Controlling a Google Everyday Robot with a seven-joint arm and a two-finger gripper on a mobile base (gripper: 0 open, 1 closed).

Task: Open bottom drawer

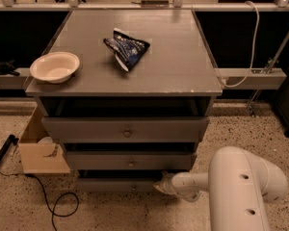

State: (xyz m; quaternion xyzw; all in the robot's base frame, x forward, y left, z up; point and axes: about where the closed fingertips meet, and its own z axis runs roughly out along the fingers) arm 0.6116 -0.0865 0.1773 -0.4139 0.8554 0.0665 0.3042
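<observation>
Hand (pixel 161 184) at right end of bottom drawer (pixel 106 185), low by floor

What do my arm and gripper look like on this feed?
The arm is glossy white: a fat, rounded link with two small dark holes, narrowing to a slim white tube. The gripper, pale cream-white, sits at the right end of the bottom drawer. No cables or markings show on it.
</observation>
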